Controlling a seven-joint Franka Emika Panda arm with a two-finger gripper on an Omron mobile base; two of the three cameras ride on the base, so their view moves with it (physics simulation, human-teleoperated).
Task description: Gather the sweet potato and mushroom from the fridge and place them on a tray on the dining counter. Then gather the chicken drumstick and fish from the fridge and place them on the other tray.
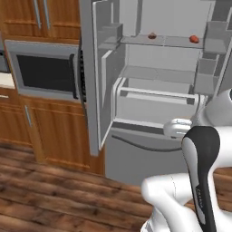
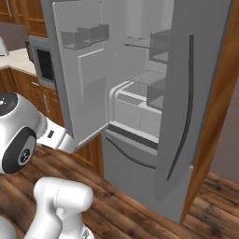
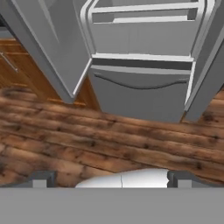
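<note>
In the left base view you have the fridge (image 1: 136, 90) standing with both doors swung wide, its pale shelves bare but for two small reddish-brown items on the upper glass shelf; one (image 1: 152, 35) sits near the middle, the other (image 1: 194, 39) toward the right door's bins; they are too small for you to tell which is the sweet potato, the mushroom or the meat, so don't commit to a name yet; the steel microwave (image 1: 45, 70) sits in the wood cabinets to the left, well apart from your work. In the right base view the same fridge (image 2: 140, 93) shows from the side, the left door's bins facing you and the right door showing its broad grey outer face with its dark bar handle; the upper shelf is mostly hidden here, so judge your reach from the other side. In the hand view the gripper (image 3: 109, 180) hangs low over the wood floor, aimed at the freezer drawer (image 3: 140, 94), its fingertips spread fully apart and holding nothing; you'll likely need to lift well up to reach the shelf. Expect the sweet potato to be firm and fairly heavy, good for a squeeze across its middle; the mushroom should be light and soft, so close gently around the cap.
</note>
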